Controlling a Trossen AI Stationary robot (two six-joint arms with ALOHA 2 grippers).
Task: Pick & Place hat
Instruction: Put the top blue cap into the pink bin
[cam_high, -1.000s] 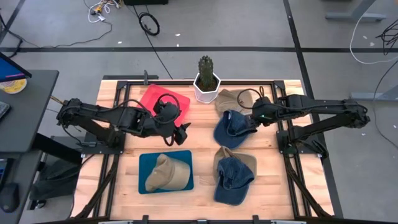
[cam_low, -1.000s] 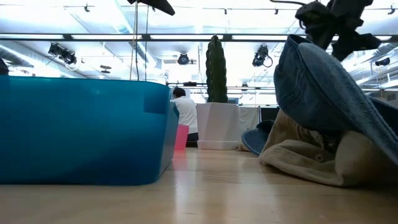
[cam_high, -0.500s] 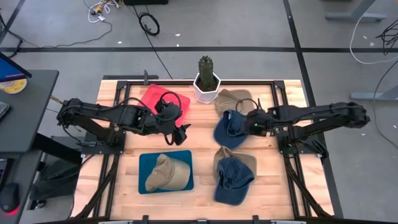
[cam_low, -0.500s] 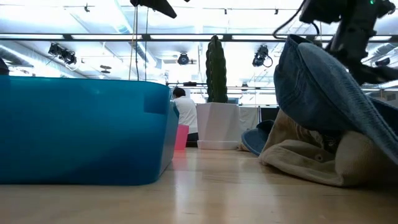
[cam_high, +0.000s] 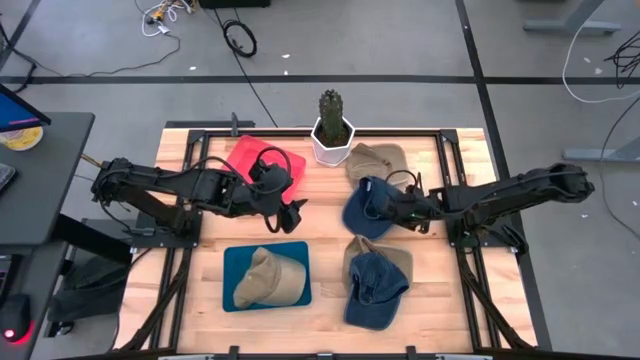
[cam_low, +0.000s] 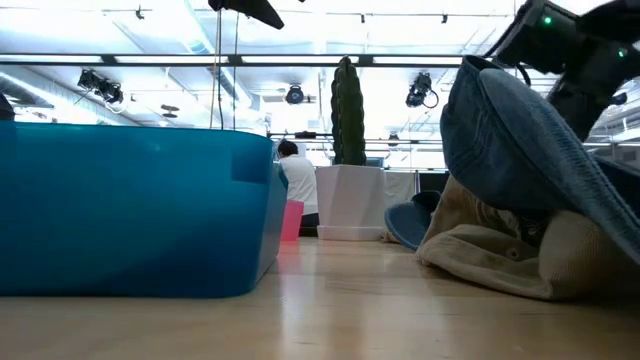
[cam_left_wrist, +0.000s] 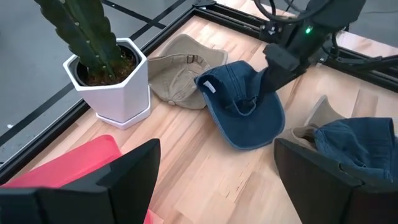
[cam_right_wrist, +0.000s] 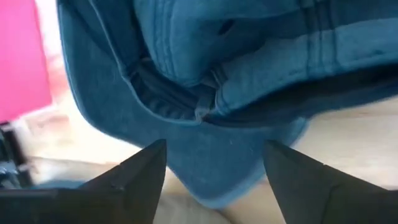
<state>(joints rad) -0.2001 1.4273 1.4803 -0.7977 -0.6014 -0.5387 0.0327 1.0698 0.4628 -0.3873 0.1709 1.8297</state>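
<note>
The right gripper (cam_high: 405, 208) hovered with its fingers spread over the blue hat (cam_high: 370, 205), which lay mid-table beside a tan hat (cam_high: 377, 158). The left gripper (cam_high: 292, 212) waited open near the red tray (cam_high: 262, 160).

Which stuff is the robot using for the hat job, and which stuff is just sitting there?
For the job: blue cap, right gripper, red tray.
Just sitting there: potted cactus, tan cap, blue tray with its tan cap, front cap pile.
</note>
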